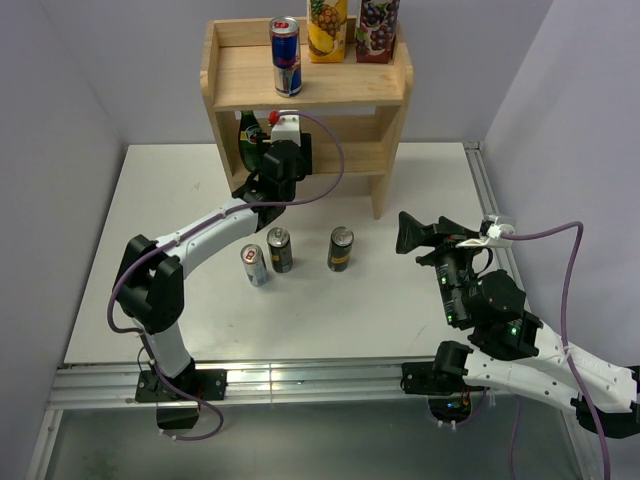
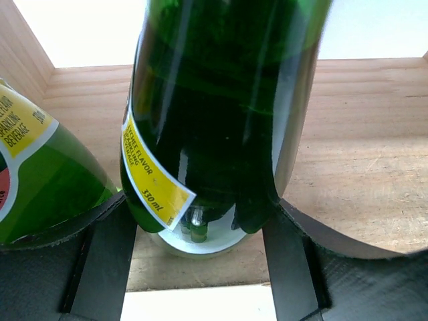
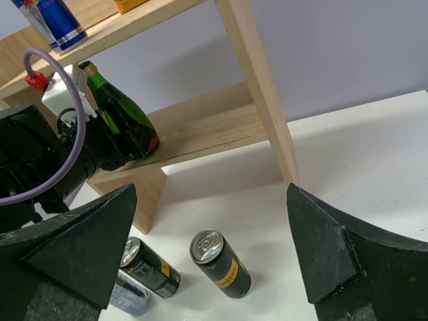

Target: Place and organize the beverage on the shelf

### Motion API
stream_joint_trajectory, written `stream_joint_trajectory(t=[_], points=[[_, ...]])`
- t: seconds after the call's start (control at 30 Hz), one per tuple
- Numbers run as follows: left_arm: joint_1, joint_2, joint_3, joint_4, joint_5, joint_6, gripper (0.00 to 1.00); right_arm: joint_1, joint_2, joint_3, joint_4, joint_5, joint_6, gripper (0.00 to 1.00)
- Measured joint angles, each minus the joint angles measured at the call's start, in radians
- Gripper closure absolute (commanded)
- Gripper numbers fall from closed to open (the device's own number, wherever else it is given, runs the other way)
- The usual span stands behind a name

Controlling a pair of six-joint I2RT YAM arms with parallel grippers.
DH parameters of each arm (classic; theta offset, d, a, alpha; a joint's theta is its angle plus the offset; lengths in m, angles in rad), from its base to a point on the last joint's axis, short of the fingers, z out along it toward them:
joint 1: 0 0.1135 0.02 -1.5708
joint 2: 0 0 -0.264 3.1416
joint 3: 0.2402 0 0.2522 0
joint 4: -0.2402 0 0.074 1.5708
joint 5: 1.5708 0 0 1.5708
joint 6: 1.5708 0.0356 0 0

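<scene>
Surface (image 1: 380,300): white, lilac walls around; shelf (image 1: 330,85) at 12 o'clock.
Left tool (image 2: 200,251): clamped on green bottle (image 2: 214,100) at lower tier, 11 o'clock, beside second bottle (image 2: 40,180), likely for grouping.
Cans (image 1: 280,249): three upright mid-surface, unshelved.
Right tool (image 1: 402,232): spread wide, empty, at 3 o'clock, clear of the work.

Left gripper (image 2: 200,214) clamped, reaching far forward; right gripper (image 1: 408,232) wide open

Legible print — two bottle labels only.
The yellow label (image 2: 155,182) on the centre green bottle (image 2: 221,100) reads "FLAVOR" and "330 ml"; the neighbouring green bottle (image 2: 50,190) has a side label (image 2: 23,130) reading "SPARKLING BEVERAGE" — remainder cut off.
</scene>
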Motion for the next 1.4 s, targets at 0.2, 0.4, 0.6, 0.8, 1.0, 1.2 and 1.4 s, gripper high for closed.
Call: stream_joint_trajectory(t=[0.2, 0.4, 0.6, 0.8, 1.0, 1.2, 1.4], points=[[0.000, 0.000, -0.001, 0.000, 0.000, -0.018, 0.59, 0.000, 0.000, 0.000, -0.001, 0.000, 0.003, 0.00], [0.001, -0.006, -0.022, 0.024, -0.002, -0.032, 0.33, 0.000, 0.001, 0.000, -0.010, 0.000, 0.007, 0.00], [0.002, -0.025, -0.055, 0.054, -0.004, -0.051, 0.20, 0.000, 0.005, 0.000, -0.015, -0.001, 0.013, 0.00], [0.001, -0.044, -0.074, 0.074, -0.005, -0.054, 0.15, 0.000, 0.010, 0.000, -0.015, -0.001, 0.018, 0.00], [0.001, -0.057, -0.083, 0.086, -0.012, -0.055, 0.14, 0.000, 0.012, 0.000, -0.015, -0.004, 0.021, 0.00], [0.001, -0.057, -0.085, 0.091, -0.014, -0.055, 0.14, 0.000, 0.013, 0.000, -0.016, -0.005, 0.021, 0.00], [0.001, -0.059, -0.089, 0.092, -0.014, -0.070, 0.12, 0.000, 0.013, 0.000, -0.015, -0.005, 0.021, 0.00]])
